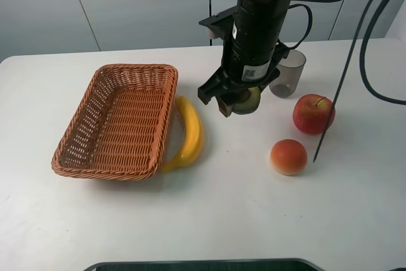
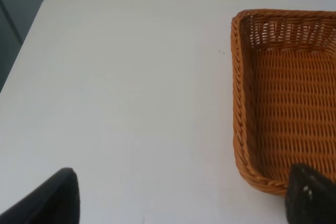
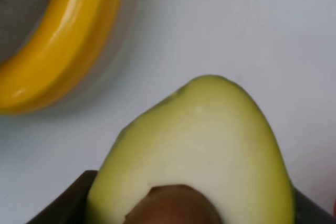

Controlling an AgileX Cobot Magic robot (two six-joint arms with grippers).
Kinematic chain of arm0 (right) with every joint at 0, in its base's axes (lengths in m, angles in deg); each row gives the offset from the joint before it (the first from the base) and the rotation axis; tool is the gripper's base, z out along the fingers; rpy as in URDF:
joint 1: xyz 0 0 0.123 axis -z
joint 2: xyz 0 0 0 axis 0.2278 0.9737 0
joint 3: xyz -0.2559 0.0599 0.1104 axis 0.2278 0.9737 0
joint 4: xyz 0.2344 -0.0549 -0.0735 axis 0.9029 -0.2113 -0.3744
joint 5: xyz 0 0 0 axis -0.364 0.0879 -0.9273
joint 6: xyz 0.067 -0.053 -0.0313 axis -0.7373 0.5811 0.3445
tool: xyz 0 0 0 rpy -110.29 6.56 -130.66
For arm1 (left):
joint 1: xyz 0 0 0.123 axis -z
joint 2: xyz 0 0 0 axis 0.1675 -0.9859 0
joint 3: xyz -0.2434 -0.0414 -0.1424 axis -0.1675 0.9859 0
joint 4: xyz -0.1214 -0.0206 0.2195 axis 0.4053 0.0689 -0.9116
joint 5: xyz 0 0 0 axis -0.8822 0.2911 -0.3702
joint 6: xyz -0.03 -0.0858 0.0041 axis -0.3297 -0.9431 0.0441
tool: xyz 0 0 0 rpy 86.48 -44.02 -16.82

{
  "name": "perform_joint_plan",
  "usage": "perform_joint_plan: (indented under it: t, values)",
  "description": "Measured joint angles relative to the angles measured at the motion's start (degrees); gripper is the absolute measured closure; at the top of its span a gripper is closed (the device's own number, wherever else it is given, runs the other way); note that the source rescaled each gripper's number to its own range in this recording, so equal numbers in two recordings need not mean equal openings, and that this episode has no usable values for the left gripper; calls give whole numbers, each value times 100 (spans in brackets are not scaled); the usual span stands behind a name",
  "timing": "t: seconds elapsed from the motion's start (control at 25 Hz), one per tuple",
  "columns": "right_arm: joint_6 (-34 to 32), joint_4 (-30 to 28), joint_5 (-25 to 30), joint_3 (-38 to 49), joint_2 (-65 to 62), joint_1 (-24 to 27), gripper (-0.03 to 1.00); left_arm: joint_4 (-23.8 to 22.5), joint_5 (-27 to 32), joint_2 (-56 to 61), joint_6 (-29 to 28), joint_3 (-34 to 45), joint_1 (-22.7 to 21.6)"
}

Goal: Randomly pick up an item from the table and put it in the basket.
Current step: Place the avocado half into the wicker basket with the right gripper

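My right gripper (image 1: pixel 238 103) is shut on the halved avocado (image 1: pixel 247 100), held a little above the white table (image 1: pixel 209 220) between the banana and the cup. The right wrist view shows the avocado (image 3: pixel 202 150) close up, pale green flesh with the brown pit at the frame's edge. The wicker basket (image 1: pixel 75 163) stands at the left, apart from the gripper; it is empty. It also shows in the left wrist view (image 2: pixel 241 129). My left gripper (image 2: pixel 178 195) is open, its dark fingertips (image 2: pixel 52 198) low over bare table beside the basket's corner.
A yellow banana (image 1: pixel 190 132) lies along the basket's right side, also in the right wrist view (image 3: pixel 63 51). A grey translucent cup (image 1: pixel 288 73) stands behind the gripper. A red apple (image 1: pixel 313 113) and an orange-red peach (image 1: pixel 288 157) sit to the right.
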Motion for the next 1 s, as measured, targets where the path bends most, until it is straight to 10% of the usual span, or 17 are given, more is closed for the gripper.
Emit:
perform_joint_plan:
  t: [1.0]
  values:
    - [-657,139,91,-2878,1654,-1141,96,0,0,0,0,0,0]
